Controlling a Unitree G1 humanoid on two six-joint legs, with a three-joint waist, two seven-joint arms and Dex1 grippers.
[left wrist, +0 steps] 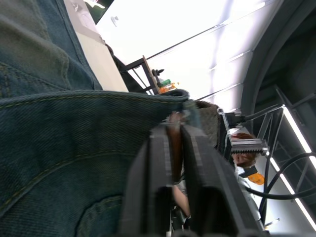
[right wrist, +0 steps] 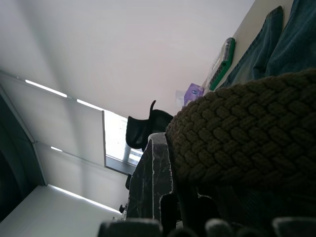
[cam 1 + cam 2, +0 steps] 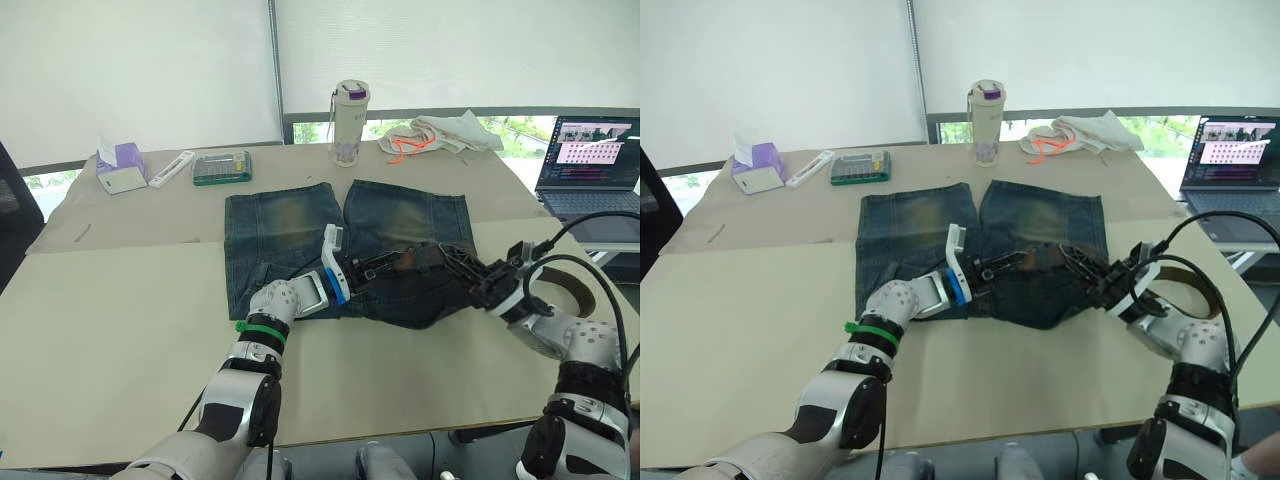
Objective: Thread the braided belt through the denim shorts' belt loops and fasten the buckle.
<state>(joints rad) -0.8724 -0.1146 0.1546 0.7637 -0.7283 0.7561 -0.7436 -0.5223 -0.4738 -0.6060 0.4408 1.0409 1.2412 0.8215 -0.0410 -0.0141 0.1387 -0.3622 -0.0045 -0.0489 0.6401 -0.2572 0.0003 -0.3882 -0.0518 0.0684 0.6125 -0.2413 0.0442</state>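
Left eye view: tan table [image 3: 120, 330], window blinds [image 3: 140, 70].

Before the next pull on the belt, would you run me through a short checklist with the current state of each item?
1. Left gripper pinching the braided belt at the waistband: ok, fingers closed on a brown strip.
2. Right gripper holding the belt: ok, strap lies against its finger in the right wrist view.
3. Denim shorts flat: not ok, waistband bunched between the grippers.
4. Belt through a belt loop: cannot tell.
5. Buckle position: cannot tell.
6. Slack: ok, belt curls on the table beside the right arm.
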